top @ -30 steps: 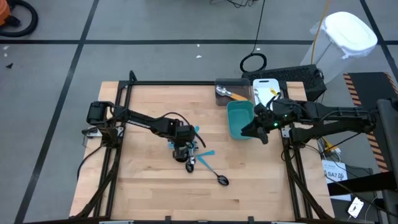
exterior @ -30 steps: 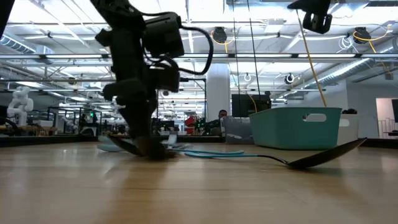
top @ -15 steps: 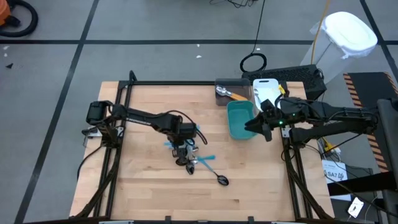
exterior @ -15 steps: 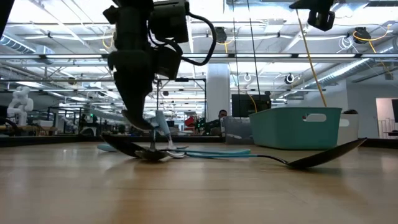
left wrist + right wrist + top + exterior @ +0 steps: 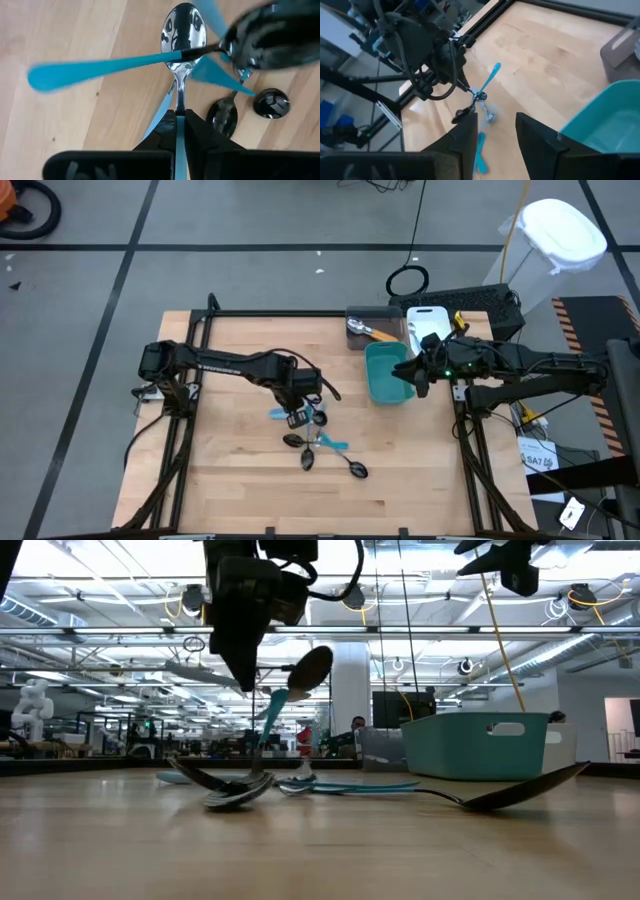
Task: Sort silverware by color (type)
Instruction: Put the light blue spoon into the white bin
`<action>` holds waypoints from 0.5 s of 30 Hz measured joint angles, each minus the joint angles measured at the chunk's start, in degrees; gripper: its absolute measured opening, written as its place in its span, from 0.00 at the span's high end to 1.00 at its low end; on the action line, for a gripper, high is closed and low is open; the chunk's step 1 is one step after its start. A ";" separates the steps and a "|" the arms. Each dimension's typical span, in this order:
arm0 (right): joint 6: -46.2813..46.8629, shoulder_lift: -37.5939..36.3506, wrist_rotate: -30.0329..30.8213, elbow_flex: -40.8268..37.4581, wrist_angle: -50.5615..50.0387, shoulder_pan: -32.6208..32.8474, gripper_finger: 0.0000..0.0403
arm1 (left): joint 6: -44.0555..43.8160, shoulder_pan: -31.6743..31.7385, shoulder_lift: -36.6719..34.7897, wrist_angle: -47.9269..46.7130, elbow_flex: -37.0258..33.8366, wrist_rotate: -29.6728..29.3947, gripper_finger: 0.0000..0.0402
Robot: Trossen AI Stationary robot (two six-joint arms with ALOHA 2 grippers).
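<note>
Low view, blue-handled spoon point(image 5: 290, 690) pinched in left tool point(image 5: 243, 675)

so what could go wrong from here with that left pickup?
1. The left gripper pinches the blue-handled spoon near its neck, and it hangs tilted; it could swing or slip out.
2. It is lifted right over the pile of loose utensils, so a drop would scatter them.
3. The right gripper hovers at the teal bin; the arms could crowd there.
</note>
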 joint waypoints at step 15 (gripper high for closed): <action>4.29 2.58 4.66 0.00 0.01 0.00 0.68 | 4.84 2.89 -0.02 0.14 0.10 0.00 0.97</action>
